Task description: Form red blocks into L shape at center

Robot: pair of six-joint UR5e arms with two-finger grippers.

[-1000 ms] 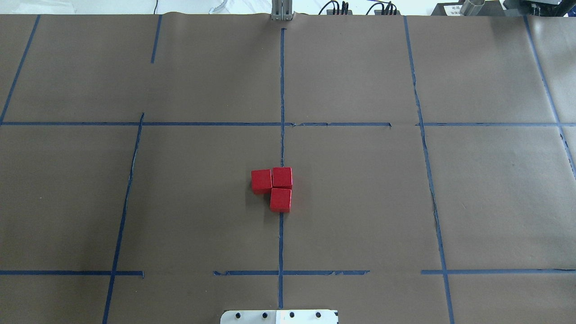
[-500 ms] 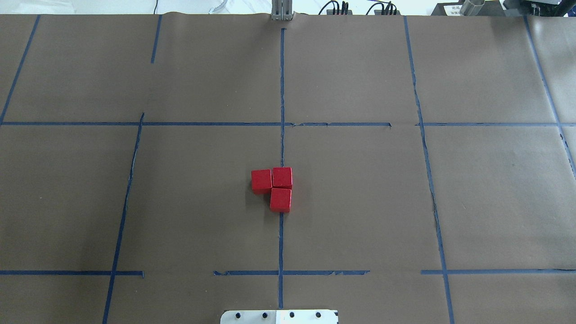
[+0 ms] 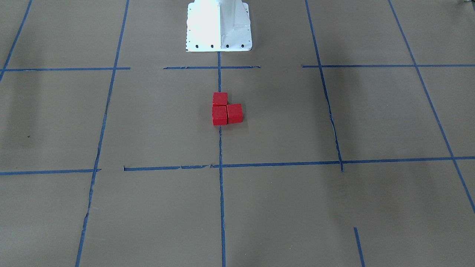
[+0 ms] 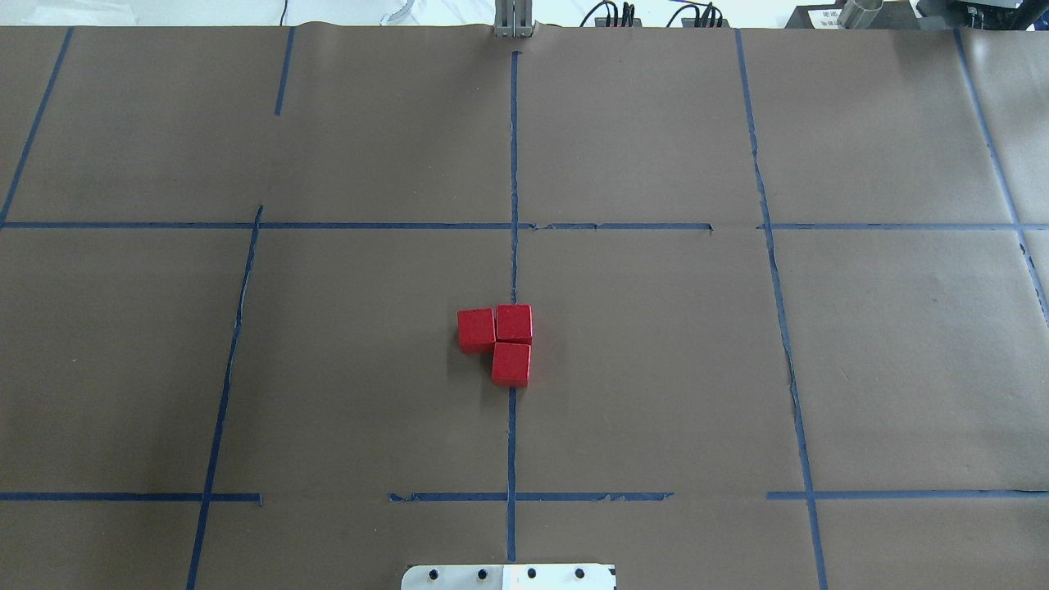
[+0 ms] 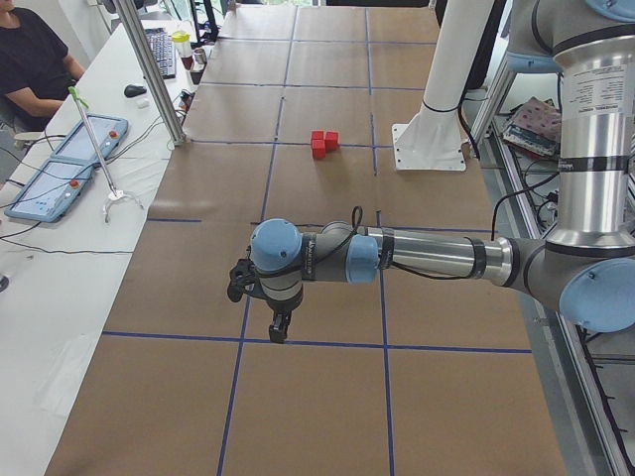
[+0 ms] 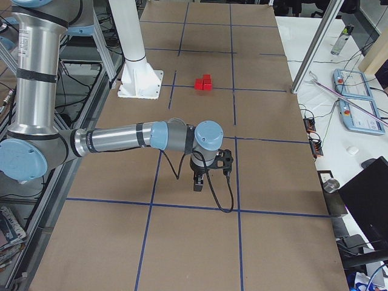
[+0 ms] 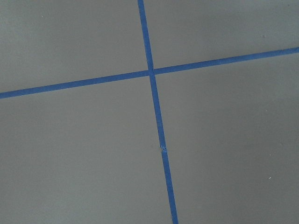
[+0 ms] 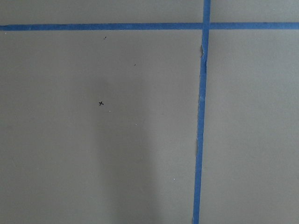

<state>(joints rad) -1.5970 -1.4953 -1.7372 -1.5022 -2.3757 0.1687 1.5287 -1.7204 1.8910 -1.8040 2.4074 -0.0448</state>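
Three red blocks touch in an L on the brown paper at the center, over the vertical blue tape line (image 4: 513,262): one block (image 4: 476,329) on the left, the corner block (image 4: 515,323), and one block (image 4: 511,364) nearer my base. They also show in the front view (image 3: 226,111) and both side views (image 5: 323,143) (image 6: 204,83). My left gripper (image 5: 275,327) hangs over a tape crossing far from the blocks. My right gripper (image 6: 198,183) hangs likewise at the table's other end. I cannot tell whether either is open or shut. Both wrist views show only paper and tape.
The white robot base plate (image 4: 508,577) sits at the near table edge behind the blocks. A side table with teach pendants (image 5: 64,174) and a seated person (image 5: 30,59) lies beyond the far edge. A metal post (image 5: 149,69) stands at that edge.
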